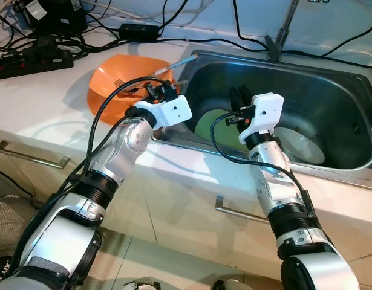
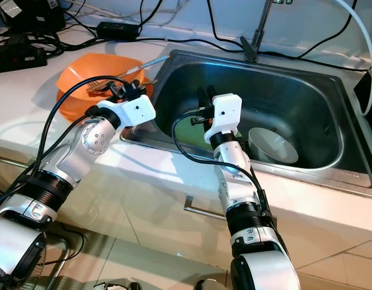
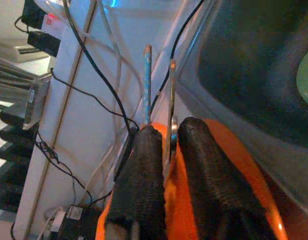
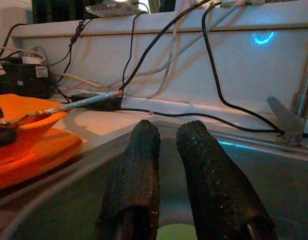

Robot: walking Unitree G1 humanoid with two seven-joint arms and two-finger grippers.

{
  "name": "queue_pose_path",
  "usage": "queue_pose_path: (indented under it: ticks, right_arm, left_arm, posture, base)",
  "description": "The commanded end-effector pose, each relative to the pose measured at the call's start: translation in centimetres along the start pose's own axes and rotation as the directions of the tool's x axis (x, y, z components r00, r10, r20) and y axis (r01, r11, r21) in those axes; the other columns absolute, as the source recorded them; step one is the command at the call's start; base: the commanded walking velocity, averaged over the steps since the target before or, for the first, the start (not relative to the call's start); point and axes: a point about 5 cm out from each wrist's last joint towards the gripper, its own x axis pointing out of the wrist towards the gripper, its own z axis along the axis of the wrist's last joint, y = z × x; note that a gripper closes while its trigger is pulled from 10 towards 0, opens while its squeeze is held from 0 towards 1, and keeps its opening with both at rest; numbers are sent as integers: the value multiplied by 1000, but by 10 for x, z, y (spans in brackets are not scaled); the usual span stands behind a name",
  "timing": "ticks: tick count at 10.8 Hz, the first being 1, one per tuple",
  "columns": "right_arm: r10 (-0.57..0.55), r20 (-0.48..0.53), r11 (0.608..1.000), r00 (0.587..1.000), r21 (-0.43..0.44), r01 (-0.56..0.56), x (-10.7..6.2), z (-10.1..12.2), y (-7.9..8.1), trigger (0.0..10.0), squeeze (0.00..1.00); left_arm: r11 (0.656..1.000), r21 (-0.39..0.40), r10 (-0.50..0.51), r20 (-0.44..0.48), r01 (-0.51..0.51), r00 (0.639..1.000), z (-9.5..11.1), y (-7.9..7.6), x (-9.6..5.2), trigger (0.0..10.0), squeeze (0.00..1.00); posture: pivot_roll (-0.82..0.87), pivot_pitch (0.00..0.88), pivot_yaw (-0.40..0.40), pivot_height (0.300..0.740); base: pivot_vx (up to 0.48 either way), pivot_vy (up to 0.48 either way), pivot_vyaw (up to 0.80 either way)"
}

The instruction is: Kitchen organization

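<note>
An orange bowl (image 1: 110, 84) sits on the white counter just left of the steel sink (image 1: 331, 66). My left gripper (image 1: 158, 90) hovers over the bowl's right rim, shut on the thin handle of a silver utensil (image 3: 171, 100). A blue-handled utensil (image 1: 179, 62) leans on the same rim, pointing toward the sink. My right gripper (image 1: 240, 95) hangs over the left part of the sink, fingers slightly apart with nothing held. Below it lies a green plate (image 1: 210, 124), and a white bowl (image 1: 300, 145) rests to the right on the sink floor.
The faucet (image 1: 282, 30) rises behind the sink. A black power strip (image 1: 28, 60) and several cables crowd the counter's back left. Drawer handles (image 1: 31, 158) run along the cabinet front below.
</note>
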Motion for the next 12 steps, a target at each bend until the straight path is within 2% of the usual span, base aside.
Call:
queue_pose_path:
  ticks: [1,2,3,4,5,7,10,11,12]
  right_arm:
    - [-28,-44,999,999,23,29,-8,-12,-4,10000,0]
    - [-30,-44,999,999,23,31,-8,-12,-4,10000,0]
    - [-31,-44,999,999,24,32,-8,-12,-4,10000,0]
    - [-30,-45,999,999,25,31,-8,-12,-4,10000,0]
    - [-31,-45,999,999,26,32,-8,-12,-4,10000,0]
    - [-33,-44,999,998,25,34,-8,-12,-4,10000,0]
    - [-34,-47,999,998,24,35,-8,-12,-5,10000,0]
    - [-32,-46,999,998,25,34,-8,-12,-4,10000,0]
    - [-34,-45,999,998,25,35,-8,-12,-4,10000,0]
  left_arm:
    - [1000,-5,-9,6,9,1000,0,-4,-1,0,0]
    - [1000,-12,24,33,-24,999,5,1,-1,0,0]
    - [996,-22,88,80,-87,993,13,9,-2,10000,0]
    - [995,-31,98,107,-95,989,18,10,-3,10000,0]
    - [996,-45,80,128,-74,989,22,5,-3,10000,1000]
    - [998,-50,55,142,-48,988,26,-1,-3,10000,1000]
    - [997,-32,68,138,-64,988,27,1,-3,10000,1000]
    - [998,-23,61,141,-58,988,29,-1,-4,10000,0]
    - [997,-38,69,163,-63,984,32,0,-5,10000,0]
  posture:
    - [105,77,23,740]
    - [108,79,22,740]
    - [110,78,21,740]
    - [112,78,21,740]
    - [111,76,22,740]
    - [108,78,21,740]
    - [111,79,22,740]
    - [111,79,21,740]
    - [110,78,21,740]
  base:
    - [0,0,0]
    - [0,0,0]
    - [0,0,0]
    - [0,0,0]
    - [0,0,0]
    - [0,0,0]
    - [0,0,0]
    - [0,0,0]
    - [0,0,0]
